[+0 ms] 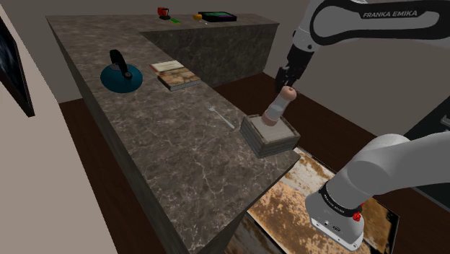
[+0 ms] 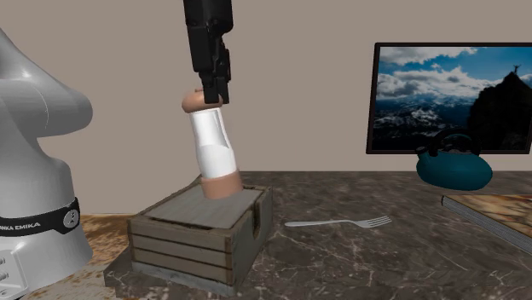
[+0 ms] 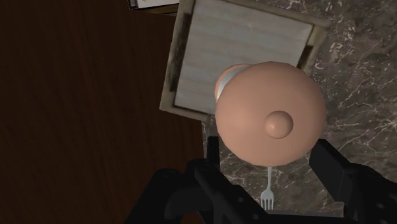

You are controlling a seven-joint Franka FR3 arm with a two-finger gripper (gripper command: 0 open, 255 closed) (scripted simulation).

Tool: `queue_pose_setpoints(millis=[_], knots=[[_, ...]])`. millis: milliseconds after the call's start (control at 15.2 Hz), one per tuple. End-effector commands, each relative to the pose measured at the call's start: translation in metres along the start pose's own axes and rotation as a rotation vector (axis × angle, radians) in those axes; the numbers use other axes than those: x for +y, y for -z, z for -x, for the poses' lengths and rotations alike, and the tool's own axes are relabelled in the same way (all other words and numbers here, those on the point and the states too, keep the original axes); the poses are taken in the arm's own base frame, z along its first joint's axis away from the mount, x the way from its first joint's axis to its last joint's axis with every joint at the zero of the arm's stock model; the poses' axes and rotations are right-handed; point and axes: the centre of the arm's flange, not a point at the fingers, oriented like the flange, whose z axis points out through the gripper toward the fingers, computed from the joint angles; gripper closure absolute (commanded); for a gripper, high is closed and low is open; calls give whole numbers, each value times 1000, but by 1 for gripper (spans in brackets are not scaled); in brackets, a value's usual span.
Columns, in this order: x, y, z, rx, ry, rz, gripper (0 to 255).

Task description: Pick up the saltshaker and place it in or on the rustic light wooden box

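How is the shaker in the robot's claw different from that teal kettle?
The saltshaker is tall and slim, white with tan ends; the kettle is squat and teal with a black handle. The saltshaker leans, base in the wooden box, its top clasped by the gripper; the kettle sits upright on the counter.

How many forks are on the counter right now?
1. The fork lies flat on the counter between the box and the book, touching neither. Both sides of the box show, so a hidden one is unlikely.
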Motion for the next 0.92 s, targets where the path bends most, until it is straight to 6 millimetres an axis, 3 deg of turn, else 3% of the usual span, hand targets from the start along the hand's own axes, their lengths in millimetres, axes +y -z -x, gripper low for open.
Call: queue_pose_setpoints(millis=[0, 594, 660, 858], knots=[[0, -11, 2, 1, 0, 0, 255], [1, -15, 2, 1, 0, 0, 255], [1, -15, 2, 1, 0, 0, 0], [0, -15, 2, 1, 0, 0, 0]])
